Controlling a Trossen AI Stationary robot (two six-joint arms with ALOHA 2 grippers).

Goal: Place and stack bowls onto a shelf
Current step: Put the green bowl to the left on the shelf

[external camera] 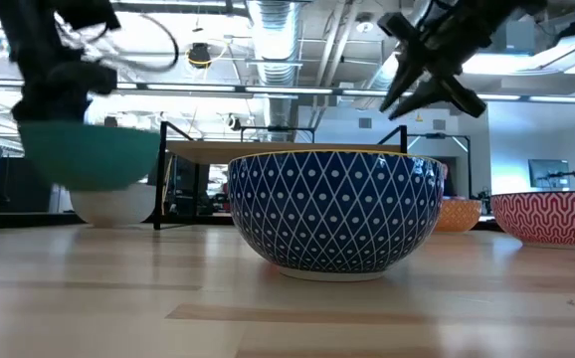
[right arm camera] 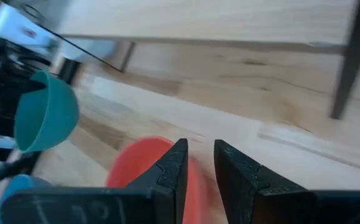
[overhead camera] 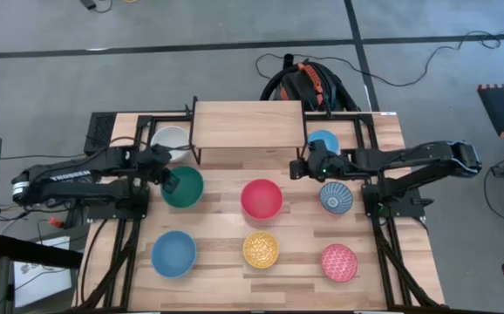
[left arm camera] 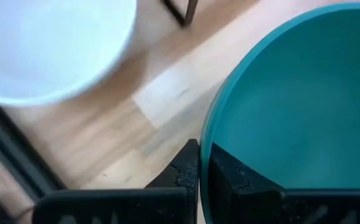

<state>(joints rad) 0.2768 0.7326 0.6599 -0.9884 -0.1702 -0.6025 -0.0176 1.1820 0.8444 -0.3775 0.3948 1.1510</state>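
The green bowl [overhead camera: 185,188] hangs above the table near the shelf's left front leg, and my left gripper [overhead camera: 166,180] is shut on it. In the low view the green bowl [external camera: 89,154] floats above the white bowl [external camera: 113,205]. The shelf [overhead camera: 248,124] stands at the far middle, and nothing rests on its top. My right gripper [overhead camera: 295,167] hovers high off the shelf's right front corner, slightly open and holding nothing. The red bowl [right arm camera: 146,165] sits on the table below it. My left gripper pinches the green bowl's rim [left arm camera: 208,138] on the side toward the table's left edge. One finger [left arm camera: 185,169] is outside the wall and one finger [left arm camera: 237,179] is inside. The fingers come from the left, slanting down. The bowl is lifted clear and roughly upright.
The white bowl [overhead camera: 172,139] sits left of the shelf, a plain blue bowl [overhead camera: 323,142] right of it. On the table rest the blue-patterned bowl [overhead camera: 336,197], another blue bowl [overhead camera: 173,253], the yellow-patterned bowl [overhead camera: 261,249] and the pink-patterned bowl [overhead camera: 339,262].
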